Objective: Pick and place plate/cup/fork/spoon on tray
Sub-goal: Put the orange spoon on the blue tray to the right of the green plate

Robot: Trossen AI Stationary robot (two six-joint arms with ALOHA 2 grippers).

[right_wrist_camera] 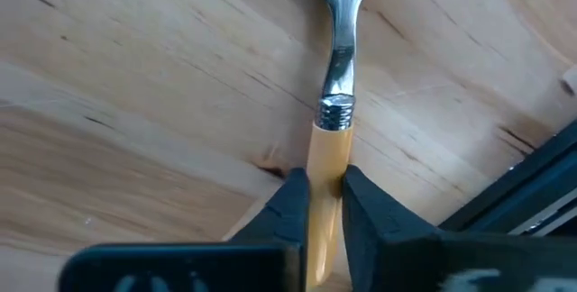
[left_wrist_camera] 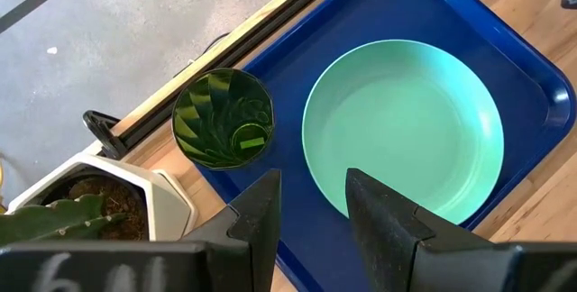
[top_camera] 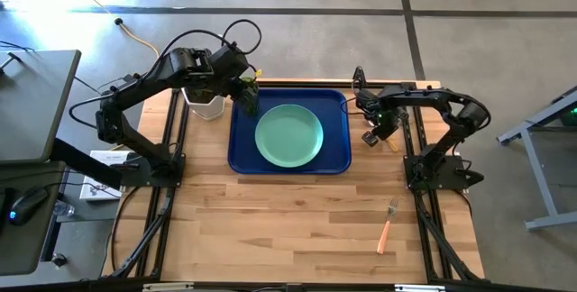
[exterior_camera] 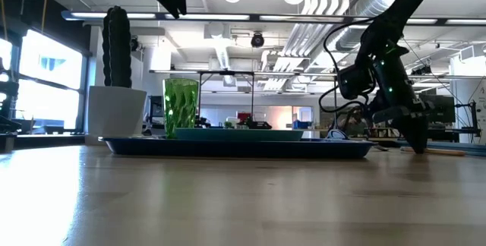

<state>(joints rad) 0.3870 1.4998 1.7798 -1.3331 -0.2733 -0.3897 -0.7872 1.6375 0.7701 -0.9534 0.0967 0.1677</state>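
The tray (top_camera: 288,161) is seen at the centre-back of the surface (top_camera: 288,229), with the plate (top_camera: 288,134) lying flat in its middle and the cup (top_camera: 247,103) standing upright at the tray's ten o'clock corner, just beside the plate. A white pot with a cactus (top_camera: 206,103) is found off the tray at nine o'clock of the cup. The left gripper (left_wrist_camera: 311,206) is held above the cup, its fingers parted and empty. At three o'clock of the tray, the spoon (right_wrist_camera: 335,103) is clamped at its handle by the right gripper (right_wrist_camera: 325,206). The fork (top_camera: 388,226) lies alone at five o'clock.
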